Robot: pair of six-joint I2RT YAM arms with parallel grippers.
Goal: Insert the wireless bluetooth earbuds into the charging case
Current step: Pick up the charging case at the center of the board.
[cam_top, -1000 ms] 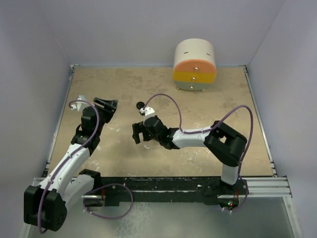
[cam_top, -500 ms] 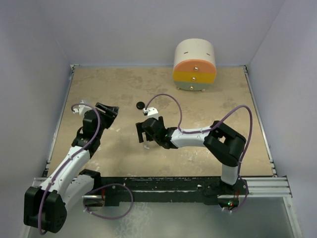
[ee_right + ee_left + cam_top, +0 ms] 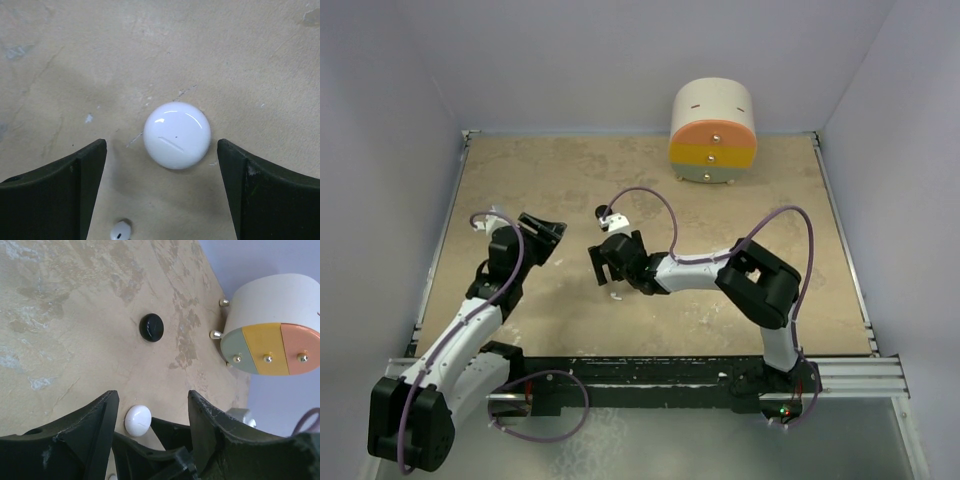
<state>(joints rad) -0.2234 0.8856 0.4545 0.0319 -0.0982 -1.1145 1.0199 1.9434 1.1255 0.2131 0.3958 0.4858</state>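
Note:
A round white charging case (image 3: 177, 135) lies lid-shut on the tan table, level with the tips of my right gripper (image 3: 161, 147), which stands open around it without touching. One white earbud (image 3: 121, 231) lies just nearer the wrist, and shows beside that gripper from above (image 3: 616, 296). A black round charging case (image 3: 151, 327) sits farther back (image 3: 603, 211). My left gripper (image 3: 151, 400) is open and empty, hovering left of the right gripper (image 3: 605, 262) and looking at the white case (image 3: 137, 420). No other earbuds show.
A round drawer unit (image 3: 713, 132) with orange, yellow and grey-green fronts stands at the back of the table, also in the left wrist view (image 3: 272, 325). Grey walls close in the table (image 3: 650, 190) on three sides.
My left gripper has swung nearer and slightly right, towards the right gripper. The right arm's elbow has shifted left, and its gripper has settled over the white case, still open.

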